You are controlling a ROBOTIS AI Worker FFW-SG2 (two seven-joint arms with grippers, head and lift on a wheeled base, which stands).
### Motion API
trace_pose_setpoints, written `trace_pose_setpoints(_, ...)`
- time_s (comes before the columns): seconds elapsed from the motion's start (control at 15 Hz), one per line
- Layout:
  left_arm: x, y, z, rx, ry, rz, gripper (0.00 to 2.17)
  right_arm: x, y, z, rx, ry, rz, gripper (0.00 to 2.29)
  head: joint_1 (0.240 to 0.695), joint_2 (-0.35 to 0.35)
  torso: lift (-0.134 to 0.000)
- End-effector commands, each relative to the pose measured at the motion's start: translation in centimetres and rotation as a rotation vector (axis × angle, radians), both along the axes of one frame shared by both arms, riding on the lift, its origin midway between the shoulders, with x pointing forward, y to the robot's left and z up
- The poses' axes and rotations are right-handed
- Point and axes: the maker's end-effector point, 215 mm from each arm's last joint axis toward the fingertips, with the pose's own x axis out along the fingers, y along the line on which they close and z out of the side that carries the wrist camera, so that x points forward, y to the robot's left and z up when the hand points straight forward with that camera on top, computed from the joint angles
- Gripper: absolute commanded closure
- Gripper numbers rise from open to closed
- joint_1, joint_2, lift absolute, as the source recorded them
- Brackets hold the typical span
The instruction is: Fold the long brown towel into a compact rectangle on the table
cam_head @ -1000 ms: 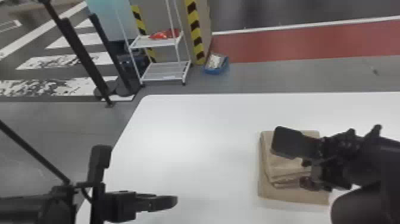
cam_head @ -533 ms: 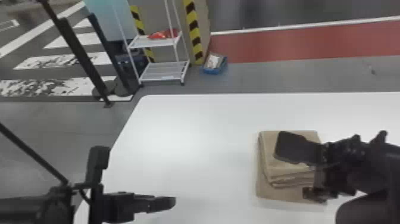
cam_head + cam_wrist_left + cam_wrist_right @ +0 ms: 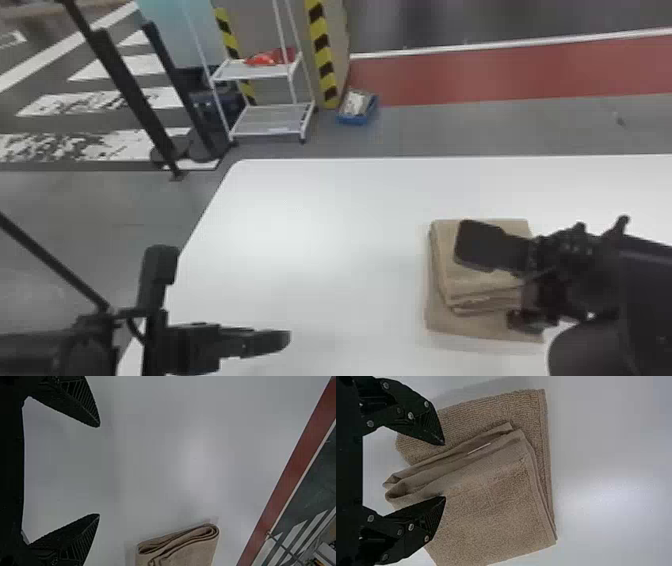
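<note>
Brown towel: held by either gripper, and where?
Nothing held. Right gripper has open jaws at the towel; left gripper is open, away from it.

Towel (image 3: 467,325) partly covered, table (image 3: 320,240) cropped

In the head view, the right gripper (image 3: 485,283) hides some of the towel; the right and bottom edges cut off the table. The left wrist view's edge crops the towel. The rack's (image 3: 250,71) red thing (image 3: 270,58) is too blurred to identify.

The towel (image 3: 457,282) lies on the table (image 3: 325,240), well right of its left edge; beyond its far edge, the rack (image 3: 272,120) and box (image 3: 353,120).
</note>
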Motion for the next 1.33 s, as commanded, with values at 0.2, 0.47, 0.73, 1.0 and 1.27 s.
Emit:
trace_pose_setpoints(0.2, -0.2, 0.1, -0.2, 0.000, 0.008, 0.002, 0.08, 0.4, 0.4, 0.0, 0.001, 0.006, -0.001, 0.82, 0.695, 0.253, -0.124)
trace_pose_setpoints(0.47, -0.1, 0.1, -0.1, -0.002, 0.007, 0.001, 0.08, 0.5, 0.4, 0.0, 0.000, 0.005, 0.000, 0.83, 0.695, 0.256, -0.124)
trace_pose_setpoints(0.73, -0.2, 0.0, 0.0, -0.003, 0.005, 0.000, 0.08, 0.5, 0.8, 0.1, 0.006, 0.005, 0.016, 1.41, 0.695, 0.257, -0.124)
trace_pose_setpoints(1.0, -0.1, 0.0, 0.1, -0.003, 0.000, -0.002, 0.08, 0.2, 0.9, -0.1, 0.008, 0.010, 0.021, 1.42, 0.695, 0.261, -0.124)
trace_pose_setpoints(1.27, 0.0, -0.9, 0.7, -0.018, -0.014, -0.018, 0.08, 1.5, 0.3, 2.2, 0.064, -0.020, -0.013, 1.42, 0.695, 0.257, -0.124)
